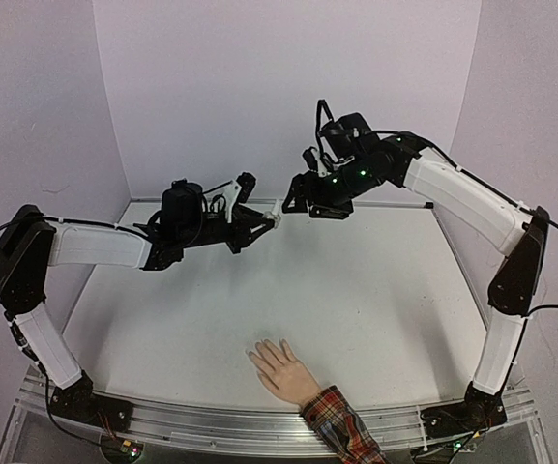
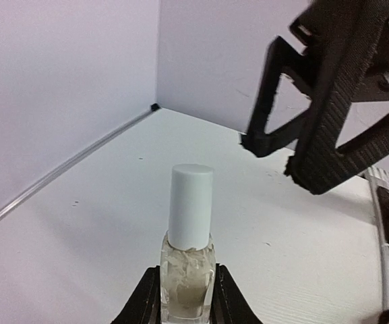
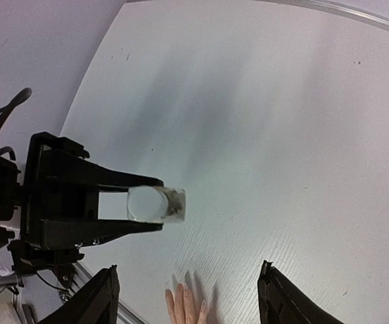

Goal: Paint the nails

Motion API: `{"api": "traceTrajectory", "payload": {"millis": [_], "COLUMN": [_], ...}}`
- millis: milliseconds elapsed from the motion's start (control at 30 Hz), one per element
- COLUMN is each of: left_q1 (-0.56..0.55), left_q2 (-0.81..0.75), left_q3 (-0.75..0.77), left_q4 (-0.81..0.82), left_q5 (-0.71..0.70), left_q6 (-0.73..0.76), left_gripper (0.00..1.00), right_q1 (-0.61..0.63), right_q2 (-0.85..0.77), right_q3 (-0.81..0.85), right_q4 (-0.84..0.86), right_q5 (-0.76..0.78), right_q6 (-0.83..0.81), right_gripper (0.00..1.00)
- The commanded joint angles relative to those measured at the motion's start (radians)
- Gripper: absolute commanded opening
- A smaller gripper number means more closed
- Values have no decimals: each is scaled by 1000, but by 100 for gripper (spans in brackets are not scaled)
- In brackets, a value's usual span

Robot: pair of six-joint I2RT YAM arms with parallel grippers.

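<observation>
Left gripper (image 2: 187, 297): clamped on the polish bottle (image 2: 190, 223) by its glass body, leaving the cap free
Right gripper (image 2: 275, 158): jaws wide, just beside the bottle's cap, probably lining up to unscrew it
Nails (image 1: 262, 354): on the mannequin hand (image 1: 283, 372), well apart from the bottle, towards the arm bases

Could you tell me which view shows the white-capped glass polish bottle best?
Left wrist: the white-capped glass polish bottle fills the foreground, side-on and upright. Right wrist shows it cap-first; top external, only a speck.
</observation>
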State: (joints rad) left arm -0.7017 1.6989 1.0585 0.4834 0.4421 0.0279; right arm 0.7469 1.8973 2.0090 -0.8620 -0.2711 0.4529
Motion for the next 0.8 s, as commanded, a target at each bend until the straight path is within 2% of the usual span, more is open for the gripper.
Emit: {"api": "traceTrajectory", "payload": {"millis": [0,133,300,567,767], "left_q1": [-23,-38,-45,-54,-56], "left_q2": [-26,1,11,13,16], "left_q3": [-5,17,38,49,60], "left_q4": [219,249,249,240,230], "left_q5": [-289,-336,-301,-262,-254], "left_q6": [21,20,6,-16,-19], "left_gripper": [0,0,0,0,0], "right_q1": [17,36,47,58,64], "right_q2": [5,63,132,152,170], "right_q3": [92,170,249,256,257], "right_q4": [29,61,70,92,102], "right_q5": [146,207,242,316,306], "right_q6": [149,163,145,98,79], "right_gripper": [72,71,63,56,52]}}
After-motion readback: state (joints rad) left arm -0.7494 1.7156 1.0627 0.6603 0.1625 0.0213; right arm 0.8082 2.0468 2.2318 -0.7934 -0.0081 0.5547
